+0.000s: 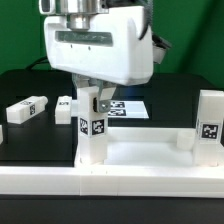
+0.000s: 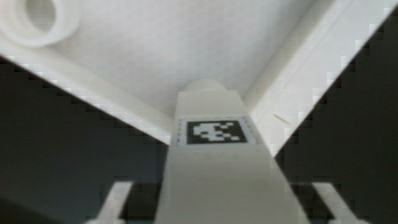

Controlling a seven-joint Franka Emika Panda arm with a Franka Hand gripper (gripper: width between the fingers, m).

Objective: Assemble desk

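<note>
Far left of the exterior view: noted one leg (image 1: 27, 108) lying flat on the black table (image 1: 40, 85), loose and well apart from the tabletop. Just right of it: noted a second loose leg (image 1: 64, 107), likewise unfitted.

Centre-left: found the gripper (image 1: 91, 100) closed on the top of a third leg (image 1: 92, 135), held upright at the left end of the tabletop (image 1: 150, 152). Borne out in the wrist view, with fingers (image 2: 118, 203) flanking that leg and its far end aimed at an inside corner of the tray. Cannot tell whether seated or merely resting there. Also seen in the wrist view: an empty round socket (image 2: 36, 28), apart from the held leg's end.

Behind and right of the gripper: marker board (image 1: 128, 107), flat on the table, no part of the work.

Centre to right: tabletop lying rim up near the front.

Far right: fourth leg (image 1: 210, 125) standing upright at the tabletop's right end. Judged fitted, though joint not visible.

Progress as assessed: one leg apparently done, one in hand, two outstanding. Judged short of halfway.
</note>
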